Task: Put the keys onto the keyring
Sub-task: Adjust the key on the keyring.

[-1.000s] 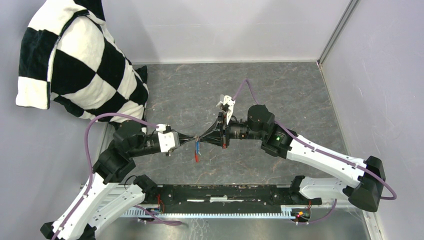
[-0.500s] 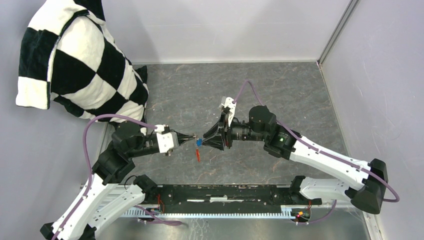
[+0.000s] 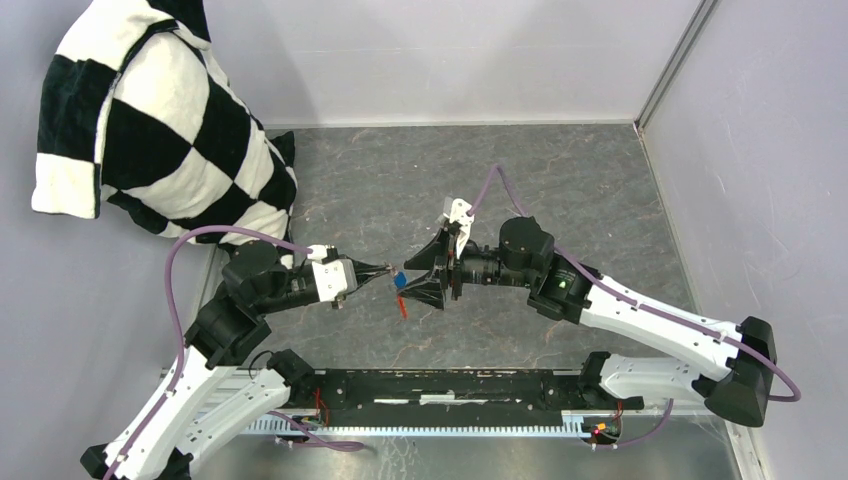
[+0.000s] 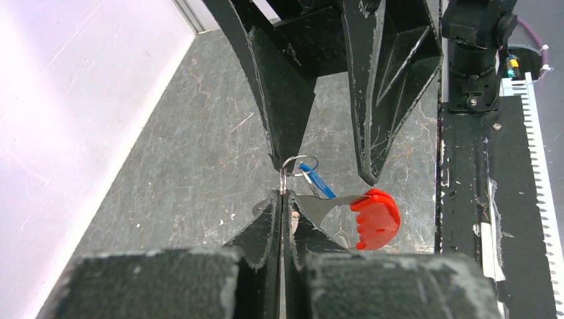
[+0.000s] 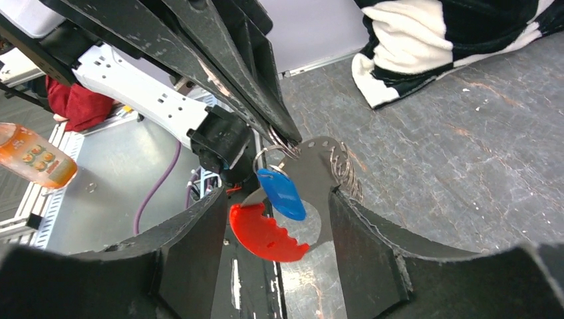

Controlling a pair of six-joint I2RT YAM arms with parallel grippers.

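Note:
My left gripper (image 3: 387, 272) is shut on the thin metal keyring (image 4: 298, 163), pinching the ring edge-on at its fingertips (image 4: 282, 197) above the table. A blue key (image 4: 318, 183) hangs on the ring, and the red tag (image 4: 376, 218) dangles below it. My right gripper (image 3: 406, 284) faces the left one, open, its fingers (image 4: 287, 126) on either side of the ring without touching it. In the right wrist view the blue key (image 5: 282, 193), red tag (image 5: 266, 236) and flat grey metal plate (image 5: 346, 170) hang between the open jaws.
A black-and-white checkered cushion (image 3: 150, 120) leans against the back-left wall. Grey walls close the marbled table (image 3: 560, 180) at the back and right. A black rail (image 3: 450, 385) runs along the near edge. An orange bottle (image 5: 33, 156) lies off the table.
My right gripper has opened and drawn back a little to the right, letting go at the ring. The blue key now hangs free from the ring. My left gripper keeps its hold.

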